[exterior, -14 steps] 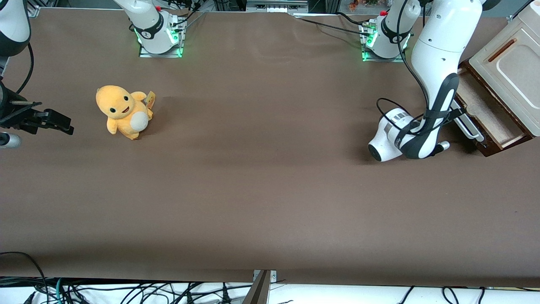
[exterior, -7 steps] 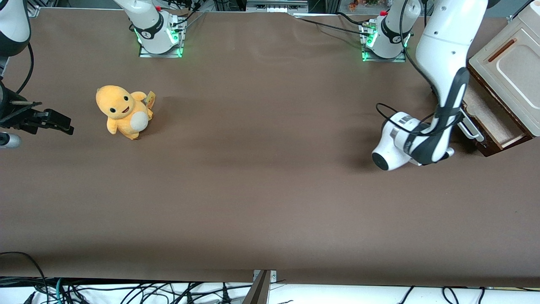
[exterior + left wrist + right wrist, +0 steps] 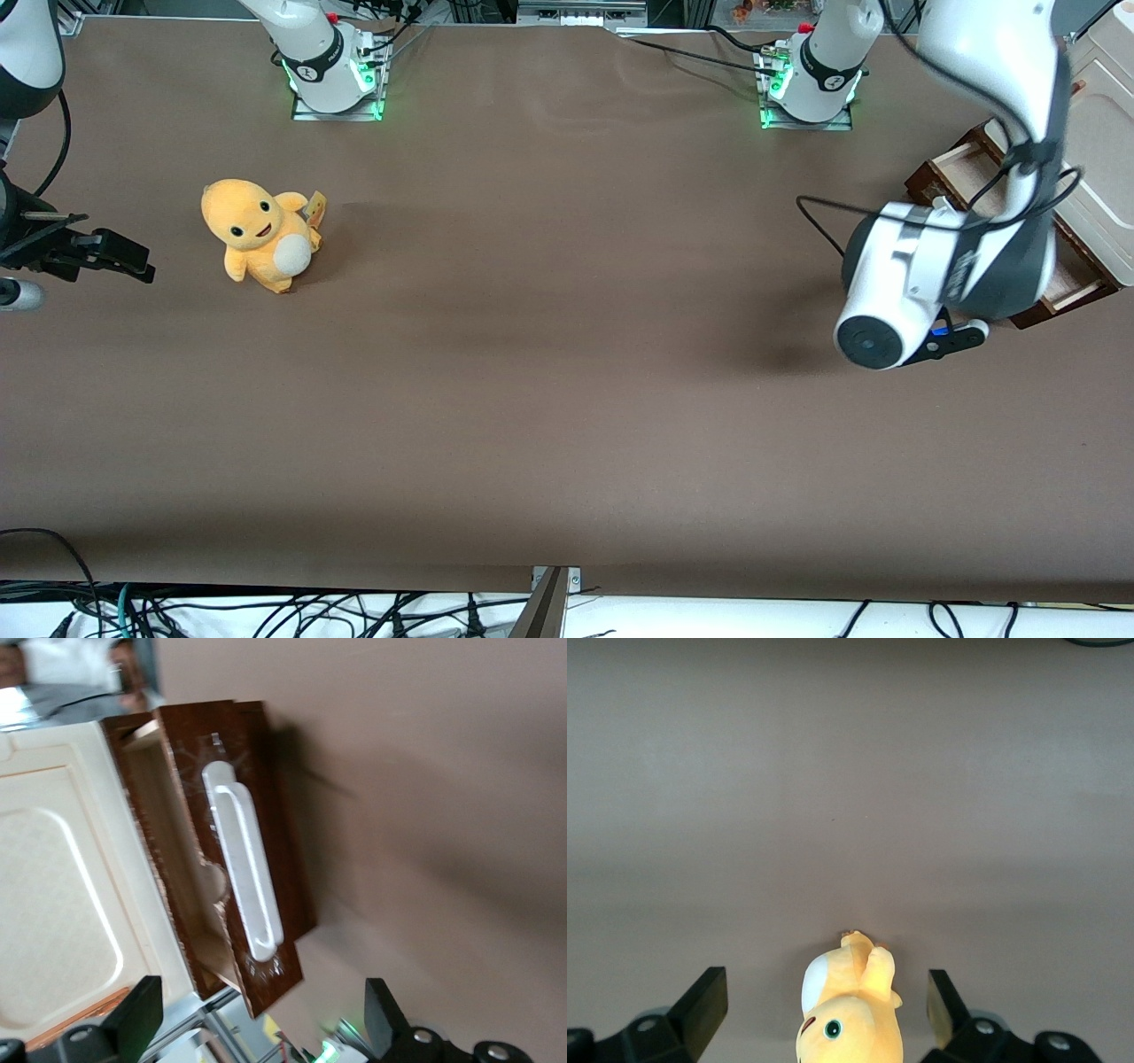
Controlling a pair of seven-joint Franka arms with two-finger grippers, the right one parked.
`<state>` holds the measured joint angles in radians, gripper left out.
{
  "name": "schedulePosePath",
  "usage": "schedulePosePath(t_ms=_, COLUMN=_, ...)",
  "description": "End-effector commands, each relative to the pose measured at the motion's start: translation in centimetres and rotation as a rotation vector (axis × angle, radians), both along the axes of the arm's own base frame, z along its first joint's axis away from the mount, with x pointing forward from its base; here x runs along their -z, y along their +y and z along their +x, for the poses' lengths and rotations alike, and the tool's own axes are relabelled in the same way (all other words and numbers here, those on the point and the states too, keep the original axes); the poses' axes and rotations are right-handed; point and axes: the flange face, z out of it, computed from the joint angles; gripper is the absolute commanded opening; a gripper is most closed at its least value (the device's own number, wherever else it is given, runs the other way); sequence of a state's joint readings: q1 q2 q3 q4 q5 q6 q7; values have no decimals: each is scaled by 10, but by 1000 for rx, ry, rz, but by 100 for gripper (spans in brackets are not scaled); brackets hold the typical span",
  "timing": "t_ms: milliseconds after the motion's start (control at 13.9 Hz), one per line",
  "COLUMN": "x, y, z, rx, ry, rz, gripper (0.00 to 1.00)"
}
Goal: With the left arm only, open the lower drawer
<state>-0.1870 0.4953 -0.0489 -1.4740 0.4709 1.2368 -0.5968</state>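
Observation:
The lower drawer (image 3: 270, 806) stands pulled out of the small cabinet (image 3: 53, 886), its pale inside showing beside the dark brown front. A long white bar handle (image 3: 244, 868) runs along that front. My left gripper (image 3: 257, 1028) is open, with nothing between its black fingers (image 3: 133, 1019), and hangs above the table in front of the drawer, clear of the handle. In the front view the left arm's wrist (image 3: 939, 275) covers much of the drawer (image 3: 948, 173), and the gripper itself is hidden under it.
The cream cabinet (image 3: 1107, 115) sits at the working arm's end of the table. A yellow plush toy (image 3: 261, 235) stands toward the parked arm's end. Two arm bases (image 3: 332, 71) (image 3: 811, 80) are mounted along the table edge farthest from the front camera.
The left wrist has lifted higher above the table. The drawer stays pulled out.

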Motion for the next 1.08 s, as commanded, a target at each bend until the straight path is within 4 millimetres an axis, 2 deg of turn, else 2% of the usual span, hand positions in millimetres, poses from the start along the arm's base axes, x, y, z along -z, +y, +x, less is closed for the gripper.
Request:
schedulePosePath(t_ms=0, x=-61, y=-13, z=3, rx=40, ry=-35, rz=-195, gripper=100)
schedulePosePath(t_ms=288, x=-130, y=-21, z=4, rx=72, ry=-109, rz=-467, gripper=100)
schedulePosePath(t_ms=432, x=-161, y=-5, z=2, rx=48, ry=-164, rz=-588, gripper=100)
schedulePosePath(t_ms=505, x=-181, y=-3, z=-3, rx=60, ry=-206, rz=-626, gripper=100)
schedulePosePath(t_ms=577, x=-207, y=9, z=-7, rx=87, ry=-285, rz=-661, gripper=100)
schedulePosePath(t_ms=649, x=-217, y=15, z=-12, rx=112, ry=-332, rz=-716, gripper=100)
schedulePosePath(t_ms=721, x=-220, y=24, z=-19, rx=114, ry=-357, rz=-759, gripper=100)
schedulePosePath(t_ms=793, x=-215, y=35, z=-23, rx=114, ry=-380, rz=-751, gripper=100)
schedulePosePath(t_ms=1009, x=-198, y=45, z=-38, rx=123, ry=-463, rz=-736, gripper=100)
